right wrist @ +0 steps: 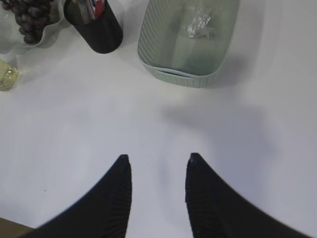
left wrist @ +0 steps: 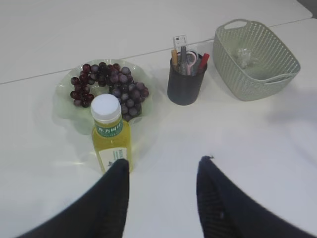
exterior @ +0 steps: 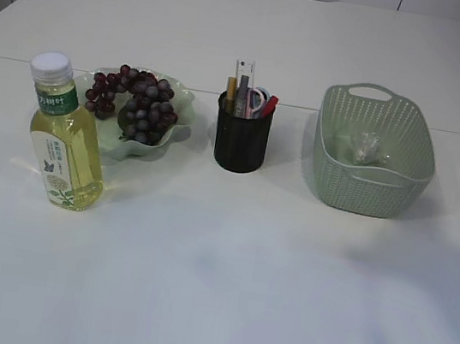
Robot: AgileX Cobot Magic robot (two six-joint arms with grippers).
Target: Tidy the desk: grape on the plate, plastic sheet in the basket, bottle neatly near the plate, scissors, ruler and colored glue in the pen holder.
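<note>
- Exterior view: white tabletop (exterior: 221, 292) carries four groups in a row; neither arm shows in this view.
- Bottle (exterior: 63, 135) stands upright at far left, white cap on, yellow liquid inside; it sits just in front of the plate's left edge, overlapping it in this view. Contact cannot be told.
- Plate (exterior: 183, 106), pale green with a wavy rim, holds the grape (exterior: 136, 104) bunch, dark red, lying wholly inside the rim.
- Pen holder (exterior: 241, 136), black and cylindrical, stands upright between plate and basket, apart from both. Ruler (exterior: 244, 71) sticks up highest; the red-tipped colored glue (exterior: 268, 106) and the scissors (exterior: 256, 100) handles lean beside it. Other sticks inside are too small to identify.
- Basket (exterior: 374, 153), pale green weave, stands at right; crumpled clear plastic sheet (exterior: 367, 148) lies on its floor.
- Left wrist view: left hand (left wrist: 163, 166) released, fingers spread, nothing between them, hovering above the tabletop; left finger overlaps the bottle's base in the picture.
- Right wrist view: right hand (right wrist: 158, 161) released, fingers apart, grasping nothing, over bare tabletop in front of the basket.
</note>
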